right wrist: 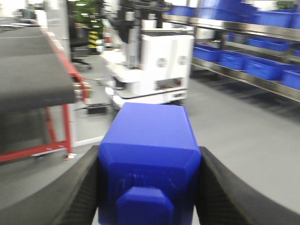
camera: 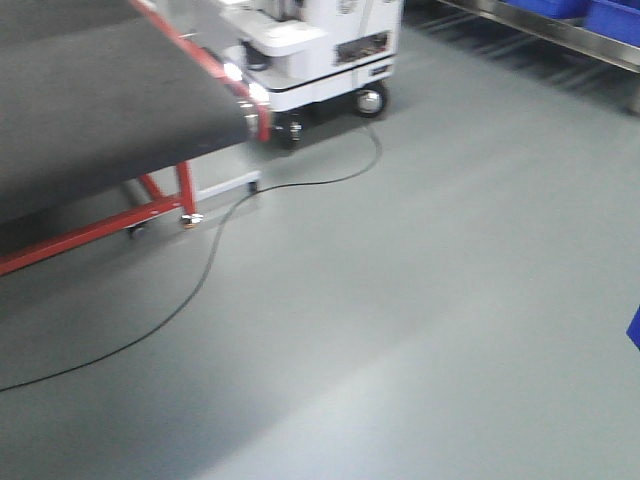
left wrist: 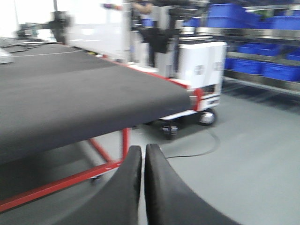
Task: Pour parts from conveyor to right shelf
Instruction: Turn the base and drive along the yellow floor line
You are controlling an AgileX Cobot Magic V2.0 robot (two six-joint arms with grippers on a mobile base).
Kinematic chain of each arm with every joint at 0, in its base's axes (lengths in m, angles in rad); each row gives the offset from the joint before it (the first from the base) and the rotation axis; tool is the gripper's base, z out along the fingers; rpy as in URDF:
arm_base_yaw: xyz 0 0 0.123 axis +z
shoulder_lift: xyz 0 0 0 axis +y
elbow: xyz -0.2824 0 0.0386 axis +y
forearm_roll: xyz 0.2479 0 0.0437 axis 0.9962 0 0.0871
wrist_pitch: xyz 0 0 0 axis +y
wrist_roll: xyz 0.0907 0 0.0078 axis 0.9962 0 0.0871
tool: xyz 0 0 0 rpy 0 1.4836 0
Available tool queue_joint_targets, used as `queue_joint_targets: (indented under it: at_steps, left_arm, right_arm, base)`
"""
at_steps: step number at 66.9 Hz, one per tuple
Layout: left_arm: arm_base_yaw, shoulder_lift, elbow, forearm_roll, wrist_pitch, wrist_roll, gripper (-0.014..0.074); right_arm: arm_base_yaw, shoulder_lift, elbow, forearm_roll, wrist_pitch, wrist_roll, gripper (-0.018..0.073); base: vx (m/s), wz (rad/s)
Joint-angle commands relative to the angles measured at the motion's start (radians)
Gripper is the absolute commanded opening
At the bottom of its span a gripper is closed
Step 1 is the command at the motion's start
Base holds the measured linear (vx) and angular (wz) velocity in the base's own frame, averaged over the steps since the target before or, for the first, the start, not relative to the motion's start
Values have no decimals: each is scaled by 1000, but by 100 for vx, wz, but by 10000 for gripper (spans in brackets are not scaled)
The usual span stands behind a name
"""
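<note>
Lena: Closest up, what has the right end effector (right wrist: 149, 157) got?
Tom: It has a blue block (right wrist: 149, 140) clamped between its two black fingers (right wrist: 77, 192). They press on the block's left and right sides, and a small square knob on it faces the camera.
Lena: And the left end effector (left wrist: 143, 187)?
Tom: That one is closed on nothing. Its two fingers (left wrist: 117, 187) lie together with only a thin slit between them, above the grey floor (left wrist: 253, 154).
Lena: Where does the conveyor (left wrist: 84, 98) stand?
Tom: It is to the left in all three views, a dark belt with a red rail along its edge and red legs beneath. In the right wrist view the block sits to the right of the conveyor's end, not over the belt.
Lena: What lies beyond?
Tom: A white wheeled cart (camera: 320, 50) stands just past the conveyor's end, and a black cable (camera: 212, 245) trails across the floor near its wheels. Farther right is the steel shelf (right wrist: 243, 78) carrying blue bins (right wrist: 262, 68), well apart from the block. Everything is somewhat blurred.
</note>
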Motion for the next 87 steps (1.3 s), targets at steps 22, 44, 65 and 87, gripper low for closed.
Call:
queue_joint_targets:
  at_steps: [22,44,65,87]
  left_arm:
    - [2,-5,-26,-6,-71,-7,-6]
    - [2,-5,-26,-6,-71,-7,-6]
    - [2,-5,-26,-6,-71,-7,-6]
    - [2,-5,-26,-6,-71,-7,-6]
  right_arm:
    - [-4,12,-28,4,-78,-8,-9]
    - [-4,12,-28,4,-78,-8,-9]
    - [-4,12,-28,4,-78,-8,-9]
    - [-4,12,-28,4,-78,-8,-9]
  base:
    - [-17,-64]
    - [-18,-69]
    - [-13,-64]
    - [-3,-75]
